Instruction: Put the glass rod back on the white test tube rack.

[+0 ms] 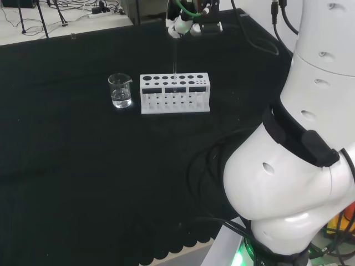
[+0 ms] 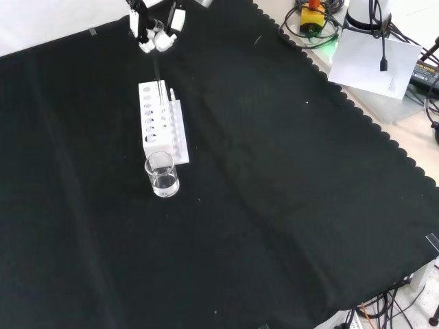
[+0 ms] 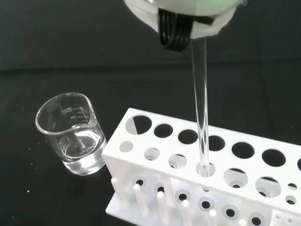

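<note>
Hand [image 1: 181, 25] fingers are curled round the top of the glass rod [image 3: 201, 108], which is held upright directly below the palm. Its lower end is seen entering a hole of the white test tube rack [image 1: 175, 93] beneath. A beaker [image 1: 120, 91] of clear liquid stands just beside the rack's end.

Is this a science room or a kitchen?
Probably a science lab: a white test tube rack, a glass beaker with clear liquid, and a robot hand lowering a glass rod into the rack.
</note>
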Controlling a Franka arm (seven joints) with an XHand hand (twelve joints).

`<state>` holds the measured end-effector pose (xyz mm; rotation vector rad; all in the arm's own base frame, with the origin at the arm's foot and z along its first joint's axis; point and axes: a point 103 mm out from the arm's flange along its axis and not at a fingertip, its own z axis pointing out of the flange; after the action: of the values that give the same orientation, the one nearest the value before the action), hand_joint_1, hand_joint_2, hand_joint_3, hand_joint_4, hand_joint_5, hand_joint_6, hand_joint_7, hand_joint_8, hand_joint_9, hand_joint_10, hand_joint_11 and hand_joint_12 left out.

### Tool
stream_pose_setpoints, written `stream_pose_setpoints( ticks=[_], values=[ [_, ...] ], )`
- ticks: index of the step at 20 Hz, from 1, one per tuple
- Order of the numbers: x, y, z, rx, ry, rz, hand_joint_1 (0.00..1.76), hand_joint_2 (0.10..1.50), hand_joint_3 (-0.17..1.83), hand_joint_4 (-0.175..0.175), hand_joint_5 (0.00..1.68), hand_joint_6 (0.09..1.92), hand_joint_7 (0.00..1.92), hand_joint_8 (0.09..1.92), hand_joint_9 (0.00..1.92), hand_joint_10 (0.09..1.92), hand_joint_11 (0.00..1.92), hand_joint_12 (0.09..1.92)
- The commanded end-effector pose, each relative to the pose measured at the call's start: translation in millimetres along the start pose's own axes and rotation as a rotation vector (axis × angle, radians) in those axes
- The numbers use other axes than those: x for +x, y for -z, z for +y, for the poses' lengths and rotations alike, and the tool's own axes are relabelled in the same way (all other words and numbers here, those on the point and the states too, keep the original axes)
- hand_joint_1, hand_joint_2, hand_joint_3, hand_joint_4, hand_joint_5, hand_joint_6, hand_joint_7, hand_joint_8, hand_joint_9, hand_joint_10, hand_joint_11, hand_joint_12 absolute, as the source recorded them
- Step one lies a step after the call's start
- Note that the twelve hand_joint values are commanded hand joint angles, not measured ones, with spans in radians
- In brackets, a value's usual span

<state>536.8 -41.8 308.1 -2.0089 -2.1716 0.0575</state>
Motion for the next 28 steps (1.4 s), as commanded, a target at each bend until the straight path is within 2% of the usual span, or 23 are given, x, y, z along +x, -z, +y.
stream_pose_setpoints(
  ticks=[1, 11, 28],
  values=[
    [3.0, -14.1, 8.3, 0.015, 0.007, 0.006, 1.31, 0.74, 0.58, -0.175, 1.15, 0.57, 1.21, 1.04, 1.65, 0.85, 1.65, 0.78],
    [2.8, -27.3, 21.8, 0.045, 0.014, 0.004, 1.31, 0.74, 0.58, -0.175, 1.15, 0.57, 1.21, 1.04, 1.65, 0.85, 1.65, 0.78],
    [-1.9, -40.7, 24.6, 0.093, -0.008, 0.015, 1.31, 0.74, 0.58, -0.175, 1.14, 0.58, 1.22, 1.03, 1.66, 0.85, 1.66, 0.78]
  ],
)
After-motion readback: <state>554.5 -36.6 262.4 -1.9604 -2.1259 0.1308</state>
